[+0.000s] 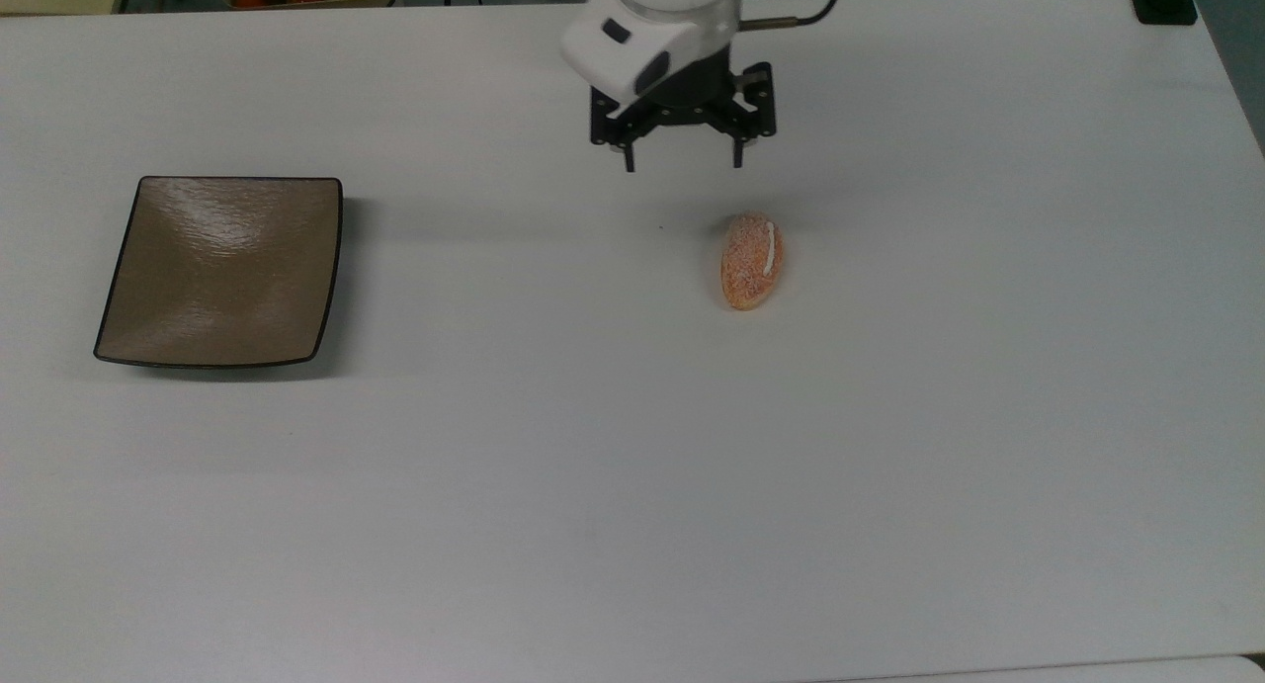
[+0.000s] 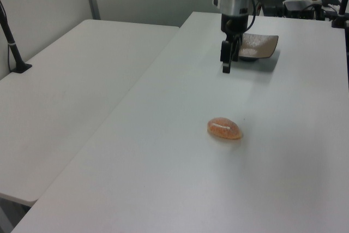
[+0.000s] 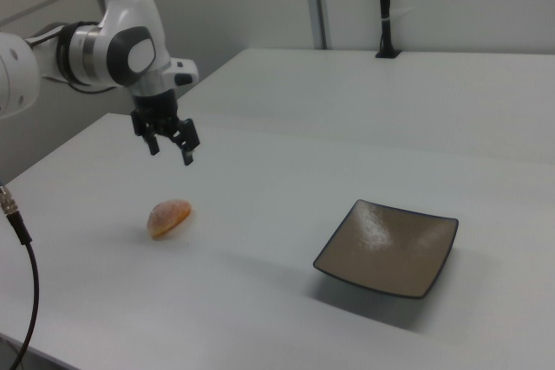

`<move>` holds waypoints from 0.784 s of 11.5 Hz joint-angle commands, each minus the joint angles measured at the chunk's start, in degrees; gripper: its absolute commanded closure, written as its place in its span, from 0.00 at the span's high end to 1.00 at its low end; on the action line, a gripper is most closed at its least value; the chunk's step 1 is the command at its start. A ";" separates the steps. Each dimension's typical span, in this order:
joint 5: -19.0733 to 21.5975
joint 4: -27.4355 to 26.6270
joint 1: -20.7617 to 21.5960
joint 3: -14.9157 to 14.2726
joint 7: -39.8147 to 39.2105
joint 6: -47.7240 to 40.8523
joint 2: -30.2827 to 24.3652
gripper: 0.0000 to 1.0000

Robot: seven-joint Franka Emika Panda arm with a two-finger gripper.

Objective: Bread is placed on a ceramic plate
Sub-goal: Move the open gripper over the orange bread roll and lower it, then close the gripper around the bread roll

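Gripper (image 1: 682,161) hung wide open, empty | bread (image 1: 752,259) lay on tabletop (image 1: 632,466) near it, ungrasped | ceramic plate (image 1: 223,268) well apart on the top view's left, bare | pick, carry, place all remained.

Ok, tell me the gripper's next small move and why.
Probably shift over the bread and descend. The gripper hangs open above the table, short of the bread, which lies untouched, far from the ceramic plate.
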 commanded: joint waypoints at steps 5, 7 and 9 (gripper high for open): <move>-1.48 -0.83 5.56 2.58 6.54 7.83 9.89 1.00; -2.79 -0.66 6.44 2.58 7.24 9.24 12.26 1.00; -4.63 -0.57 7.06 2.58 9.60 10.82 14.03 1.00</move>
